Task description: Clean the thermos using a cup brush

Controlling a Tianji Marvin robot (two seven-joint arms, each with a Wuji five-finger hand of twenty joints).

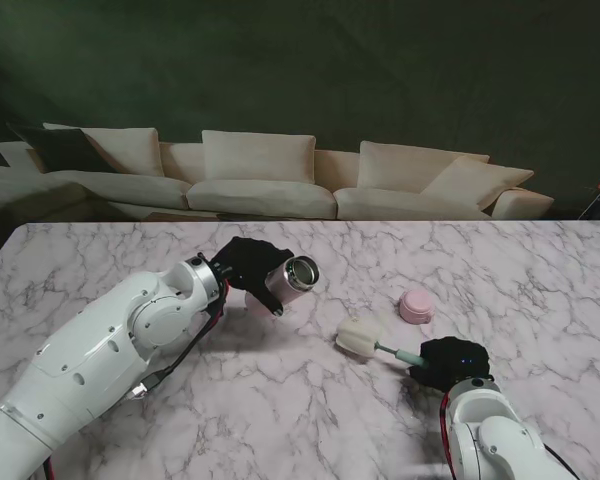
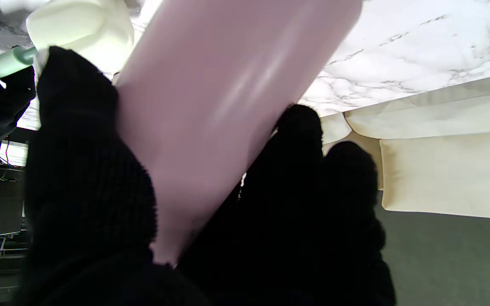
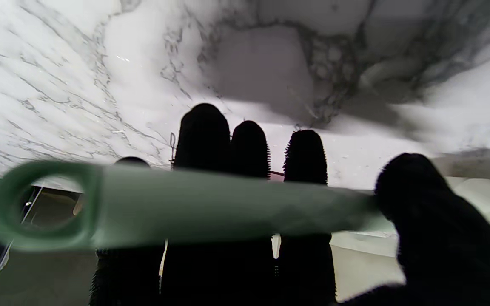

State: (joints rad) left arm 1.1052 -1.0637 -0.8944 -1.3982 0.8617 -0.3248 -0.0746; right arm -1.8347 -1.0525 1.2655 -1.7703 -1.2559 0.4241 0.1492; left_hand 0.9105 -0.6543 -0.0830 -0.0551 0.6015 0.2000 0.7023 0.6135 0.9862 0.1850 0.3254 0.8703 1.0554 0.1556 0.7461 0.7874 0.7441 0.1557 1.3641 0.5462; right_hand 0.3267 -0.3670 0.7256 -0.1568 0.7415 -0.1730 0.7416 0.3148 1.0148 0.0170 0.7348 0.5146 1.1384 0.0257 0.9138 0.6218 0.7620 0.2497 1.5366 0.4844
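Observation:
My left hand (image 1: 242, 262), in a black glove, is shut on a pink thermos (image 1: 292, 277) and holds it off the table, tilted, with its open steel mouth turned to the right. The left wrist view shows the pink thermos (image 2: 211, 123) body between the thumb and the fingers (image 2: 296, 170). The cup brush (image 1: 365, 340) has a cream sponge head and a green handle. My right hand (image 1: 450, 362) is opening around that handle, the sponge head pointing toward the thermos, a short gap apart. In the right wrist view the green handle (image 3: 194, 208) with its end loop crosses the fingers (image 3: 202, 136).
A pink lid (image 1: 416, 306) lies on the white marble table (image 1: 280, 420), to the right of the thermos and just beyond the brush head. A cream sofa (image 1: 270, 185) with a dark cushion stands behind the table's far edge.

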